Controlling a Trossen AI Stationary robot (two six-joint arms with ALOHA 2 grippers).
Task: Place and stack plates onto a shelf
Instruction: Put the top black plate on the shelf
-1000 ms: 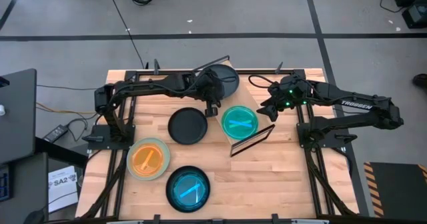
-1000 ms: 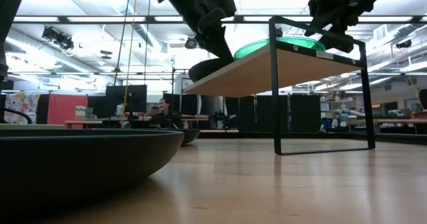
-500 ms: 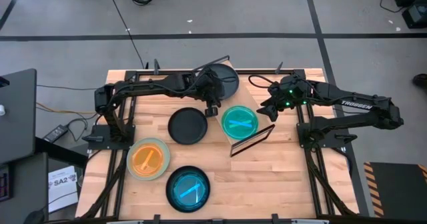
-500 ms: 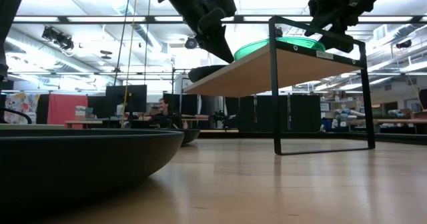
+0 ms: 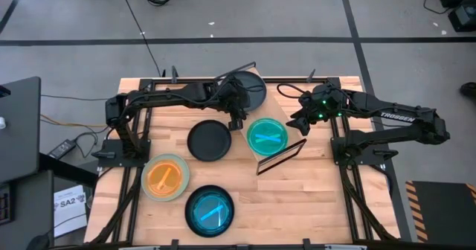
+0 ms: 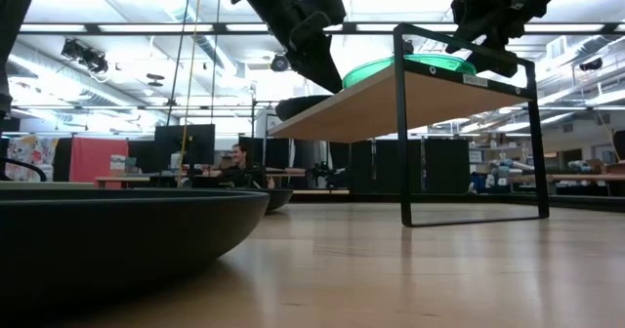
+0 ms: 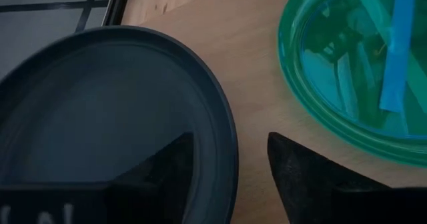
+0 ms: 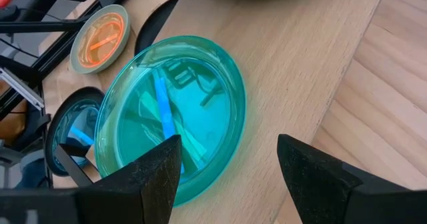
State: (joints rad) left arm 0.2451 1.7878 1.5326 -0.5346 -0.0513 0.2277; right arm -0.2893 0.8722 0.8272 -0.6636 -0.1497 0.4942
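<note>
Since a second ago my left hand point(image 7: 230, 177) has let go: fingers now spread either side of the dark plate's point(image 7: 100, 111) rim, the plate resting on the shelf point(image 5: 239, 116) at its far-left end. Teal-green plate point(image 5: 267, 135) sits beside it. Right hand point(image 8: 230, 171) hangs wide above that plate, holding nothing. Judgement: one placement done; five plates remain on the desk point(image 5: 297, 198)

Robotics lab: taped concrete floor point(image 5: 67, 27), ceiling strip lights point(image 6: 117, 27), monitors point(image 6: 186, 144), seated person point(image 6: 237, 162) (background).
</note>
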